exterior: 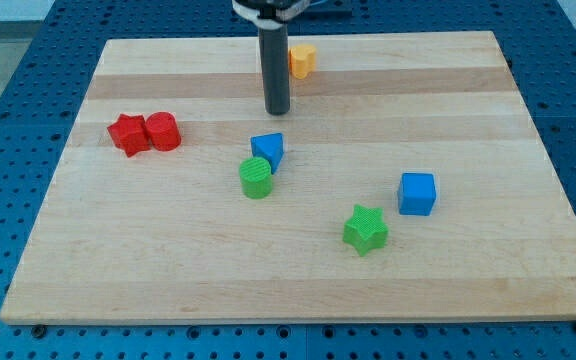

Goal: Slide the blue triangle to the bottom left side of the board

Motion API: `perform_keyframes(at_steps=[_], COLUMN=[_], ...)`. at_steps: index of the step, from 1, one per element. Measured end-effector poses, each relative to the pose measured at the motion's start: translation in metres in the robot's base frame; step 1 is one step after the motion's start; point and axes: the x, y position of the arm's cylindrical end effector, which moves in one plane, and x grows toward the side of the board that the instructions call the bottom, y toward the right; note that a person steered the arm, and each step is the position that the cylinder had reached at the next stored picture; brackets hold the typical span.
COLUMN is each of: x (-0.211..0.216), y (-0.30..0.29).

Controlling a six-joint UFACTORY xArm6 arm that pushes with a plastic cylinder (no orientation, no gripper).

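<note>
The blue triangle (268, 150) lies near the board's middle, a little left of centre. A green cylinder (255, 178) touches it at its lower left. My tip (277, 110) stands just above the blue triangle toward the view's top, apart from it by a small gap. The rod rises from there to the view's top edge.
A red star (126, 134) and a red cylinder (163, 131) sit together at the left. A yellow block (302, 60) lies at the top, right of the rod. A blue cube (417, 193) and a green star (366, 229) lie at the lower right. The wooden board (118, 270) rests on a blue perforated table.
</note>
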Motion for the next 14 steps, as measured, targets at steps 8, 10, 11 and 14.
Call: perform_keyframes(at_steps=[8, 10, 11, 14], x=[0.058, 0.083, 0.113, 0.137], y=[0.015, 0.015, 0.014, -0.064])
